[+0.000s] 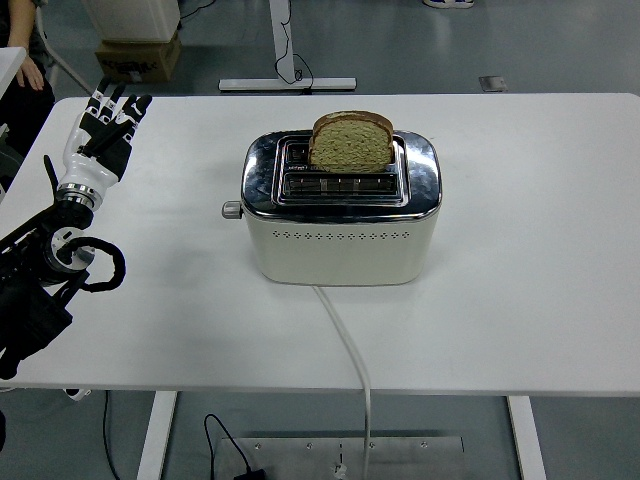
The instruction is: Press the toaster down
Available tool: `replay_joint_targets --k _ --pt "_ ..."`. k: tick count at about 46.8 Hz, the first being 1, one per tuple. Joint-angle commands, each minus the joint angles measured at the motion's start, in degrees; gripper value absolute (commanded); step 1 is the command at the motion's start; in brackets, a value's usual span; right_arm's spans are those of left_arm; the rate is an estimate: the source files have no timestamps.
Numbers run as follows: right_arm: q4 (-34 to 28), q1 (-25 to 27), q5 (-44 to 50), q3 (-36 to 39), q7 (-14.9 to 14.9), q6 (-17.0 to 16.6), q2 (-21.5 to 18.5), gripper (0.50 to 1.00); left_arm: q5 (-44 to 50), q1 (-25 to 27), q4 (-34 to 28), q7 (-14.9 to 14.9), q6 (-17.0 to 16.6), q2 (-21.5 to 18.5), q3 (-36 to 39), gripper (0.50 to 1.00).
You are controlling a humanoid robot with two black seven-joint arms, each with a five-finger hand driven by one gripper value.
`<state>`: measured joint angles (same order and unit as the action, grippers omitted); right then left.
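One big white table (540, 300) fills most of the frame, and dead centre on it sits the toaster (340, 215), cream body with a shiny chrome top, its white cord (345, 345) trailing down toward the bottom edge and off the table. Next biggest thing is the robot's left arm coming in from the left edge, with the left hand (108, 125) up in the upper left over the table corner, fingers stretched out and relaxed, gripping nothing, and well apart from the toaster. Right arm isn't showing at all. A slice of bread (351, 142) stands upright in the far slot, still riding high, so I'd say nothing's been pressed yet. Smallest bit is the one that matters: the lever (232, 210), a little grey knob poking out of the toaster's left end, sitting at the top of its travel. My take on doing this well: swing the hand right and down toward the centre-left of the frame, get one or two fingertips squarely on top of that knob, then push straight down, not sideways. The toaster looks light enough to slide or tip if the push comes in at an angle, and that knob is small, so a sloppy approach probably just slips off it
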<state>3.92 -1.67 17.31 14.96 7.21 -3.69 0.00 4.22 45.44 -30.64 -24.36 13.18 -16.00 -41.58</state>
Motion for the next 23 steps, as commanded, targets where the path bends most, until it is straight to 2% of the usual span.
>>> replay_joint_targets --k 1,23 --pt "-0.1 0.0 0.0 0.0 0.0 0.0 0.0 0.998 0.0 0.0 0.1 0.0 0.0 0.0 0.0 1.0" --pt "0.0 0.0 0.0 0.0 0.0 0.0 0.0 0.998 -0.5 -0.1 0.1 -0.1 0.0 -0.1 0.0 1.0"
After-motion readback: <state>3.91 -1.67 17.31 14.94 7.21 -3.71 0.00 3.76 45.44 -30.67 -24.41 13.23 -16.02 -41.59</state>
